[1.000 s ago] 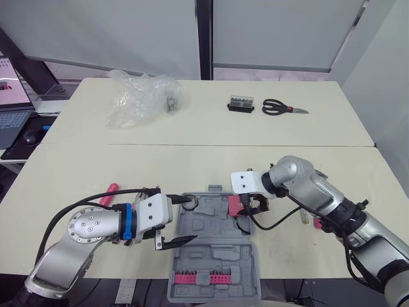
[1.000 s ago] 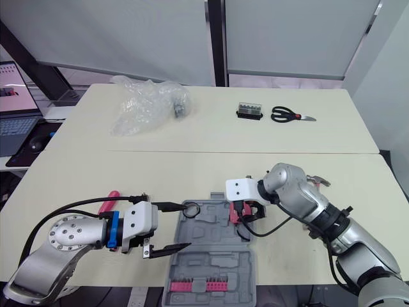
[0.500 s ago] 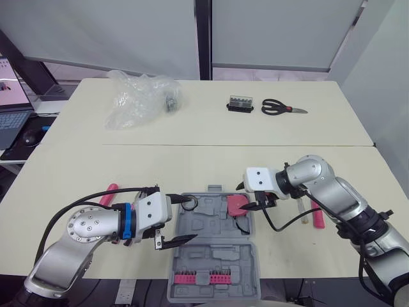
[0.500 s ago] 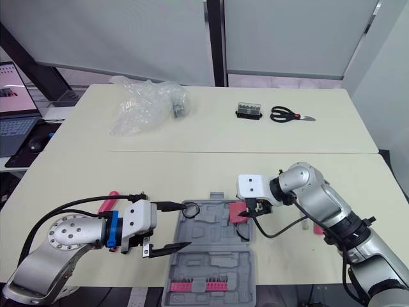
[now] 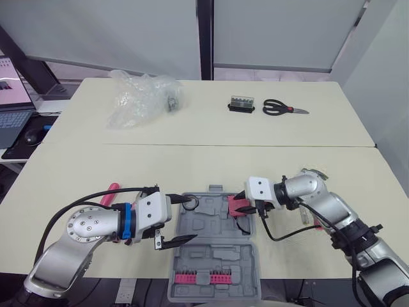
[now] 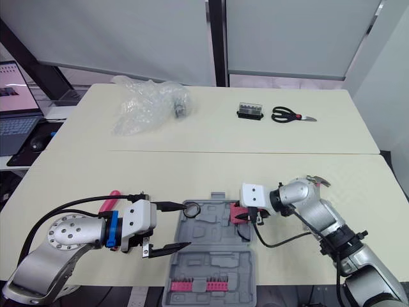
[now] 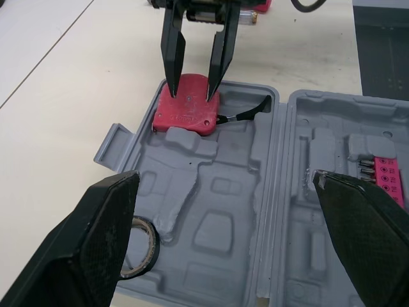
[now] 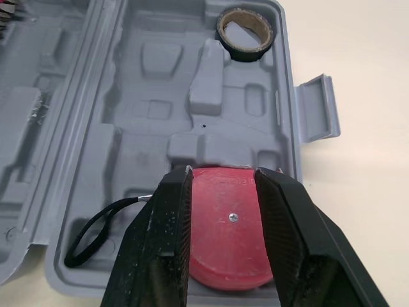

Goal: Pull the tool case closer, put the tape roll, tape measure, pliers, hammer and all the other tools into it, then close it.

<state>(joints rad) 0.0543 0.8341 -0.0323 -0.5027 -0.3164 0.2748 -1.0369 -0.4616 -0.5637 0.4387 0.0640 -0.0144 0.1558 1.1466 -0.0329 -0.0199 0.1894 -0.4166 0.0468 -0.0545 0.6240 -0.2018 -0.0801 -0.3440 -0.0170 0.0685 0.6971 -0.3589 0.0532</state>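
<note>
I've got the right gripper (image 7: 193, 88) down over the red tape measure (image 8: 230, 249), which lies in the far right corner of the tool case (image 5: 217, 256). Its fingers are parted, and the tips seem to rest on the tape measure's top, though I can't confirm contact. The left gripper (image 5: 188, 219) gapes wide over the case's left side. The tape roll (image 8: 246, 55) sits in the far left corner, and the case is at the table's (image 5: 192, 166) near edge

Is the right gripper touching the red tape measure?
Cannot tell. In the left wrist view the partly closed right gripper ends over the top of the red tape measure, but no view shows contact or a gap plainly.
</note>
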